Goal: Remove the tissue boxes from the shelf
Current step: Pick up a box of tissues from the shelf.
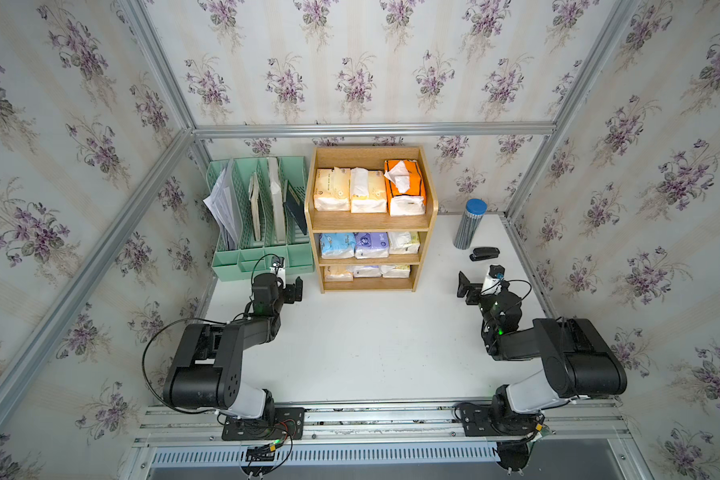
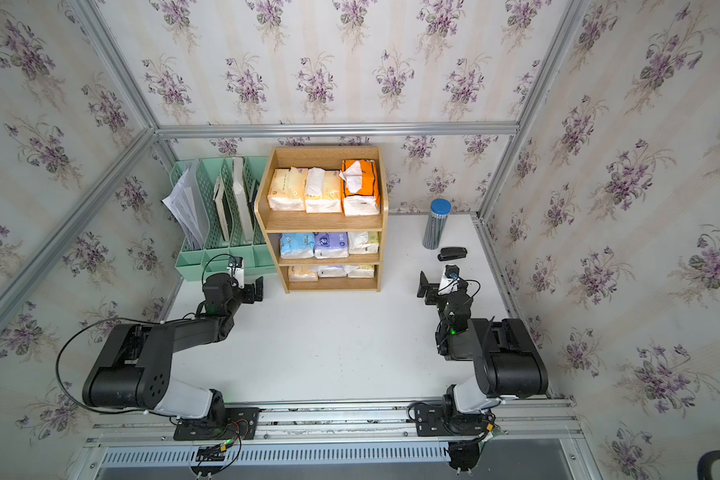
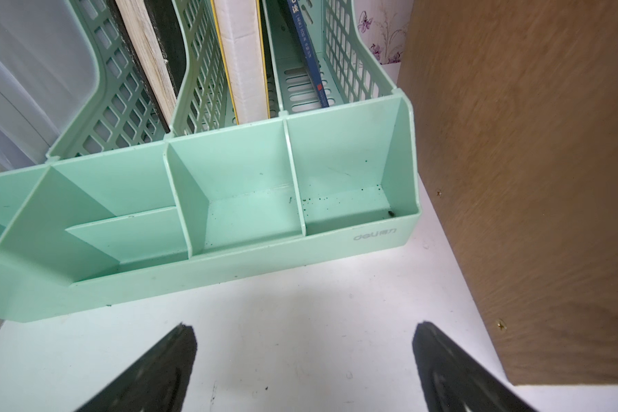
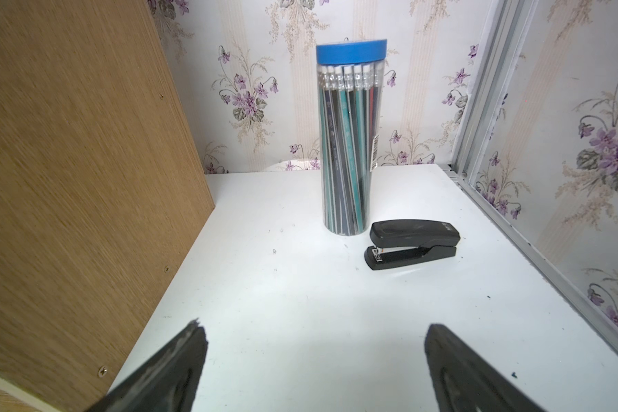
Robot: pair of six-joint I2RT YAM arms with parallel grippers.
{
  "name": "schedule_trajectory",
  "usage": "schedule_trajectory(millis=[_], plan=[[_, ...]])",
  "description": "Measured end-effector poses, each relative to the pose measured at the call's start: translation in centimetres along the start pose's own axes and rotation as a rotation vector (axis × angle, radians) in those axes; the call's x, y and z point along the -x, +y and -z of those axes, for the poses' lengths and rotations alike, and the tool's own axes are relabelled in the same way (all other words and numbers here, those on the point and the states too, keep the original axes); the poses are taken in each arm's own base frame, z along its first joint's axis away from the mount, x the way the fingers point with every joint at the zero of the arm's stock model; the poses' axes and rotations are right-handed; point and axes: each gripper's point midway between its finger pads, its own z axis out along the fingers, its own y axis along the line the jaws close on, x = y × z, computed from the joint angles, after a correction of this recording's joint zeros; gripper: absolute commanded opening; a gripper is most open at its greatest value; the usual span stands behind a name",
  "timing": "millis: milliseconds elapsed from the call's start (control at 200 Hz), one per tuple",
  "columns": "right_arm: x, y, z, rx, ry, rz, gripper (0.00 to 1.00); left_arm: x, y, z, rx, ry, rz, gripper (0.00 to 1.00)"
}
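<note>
The wooden shelf (image 1: 368, 222) (image 2: 323, 222) stands at the back middle of the table. Its top tier holds two cream-yellow tissue boxes (image 1: 331, 189) and an orange one (image 1: 405, 183) with a tissue sticking out. The middle tier holds a light blue (image 1: 337, 244), a purple (image 1: 371, 244) and a white-yellow pack (image 1: 404, 242). Three pale packs (image 1: 366, 271) lie half hidden on the bottom tier. My left gripper (image 1: 294, 291) (image 3: 304, 330) is open and empty, left of the shelf's base. My right gripper (image 1: 464, 286) (image 4: 313, 330) is open and empty to its right.
A mint green file organizer (image 1: 262, 257) (image 3: 229, 249) with papers and books touches the shelf's left side. A blue-capped pencil cylinder (image 1: 470, 224) (image 4: 348, 142) and a black stapler (image 1: 484, 253) (image 4: 412, 244) stand right of the shelf. Aluminium frame rails edge the white table.
</note>
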Motion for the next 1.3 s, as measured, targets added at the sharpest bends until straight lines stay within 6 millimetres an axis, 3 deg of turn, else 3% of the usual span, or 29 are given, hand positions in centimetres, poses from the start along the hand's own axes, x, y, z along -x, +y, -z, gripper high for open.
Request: schedule_trajectory(millis=[395,465,535,595,690,819,924,1064,1134,1304], plan=[[-0.1,-0.4,0.6,-0.027,-0.002,-0.006,1.00,0.2,0.1,0.3,0.003,0.009,0.000,0.99],[0.9,-0.9,1.3,-0.055,-0.027,-0.023,1.00,2.5,0.6,1.0,0.024,0.019,0.014,0.99],[3.7,-1.8,1.2,-0.116,-0.065,-0.063,1.00,7.5,1.7,2.0,0.065,-0.045,0.062,0.99],[6.5,-2.9,0.7,-0.178,-0.089,-0.113,1.00,10.2,2.4,3.3,0.090,-0.080,0.109,0.99],[9.1,-3.6,0.5,-0.230,-0.067,-0.173,0.98,11.1,2.5,5.4,0.107,-0.052,0.181,0.99],[11.2,-2.8,1.4,-0.201,0.011,-0.237,0.93,13.0,1.9,9.3,0.076,-0.057,0.285,0.99],[12.4,-0.9,2.8,-0.128,0.072,-0.294,0.89,14.4,0.6,12.2,0.013,-0.073,0.334,0.99],[13.4,3.5,4.7,0.021,0.169,-0.345,0.81,14.1,-1.9,14.4,-0.094,-0.037,0.338,0.99],[14.2,6.6,5.7,0.104,0.210,-0.357,0.81,14.0,-3.0,15.1,-0.145,-0.021,0.331,0.99],[17.0,18.0,9.4,0.346,0.296,-0.297,0.80,14.2,-5.4,16.3,-0.257,-0.007,0.327,0.99]])
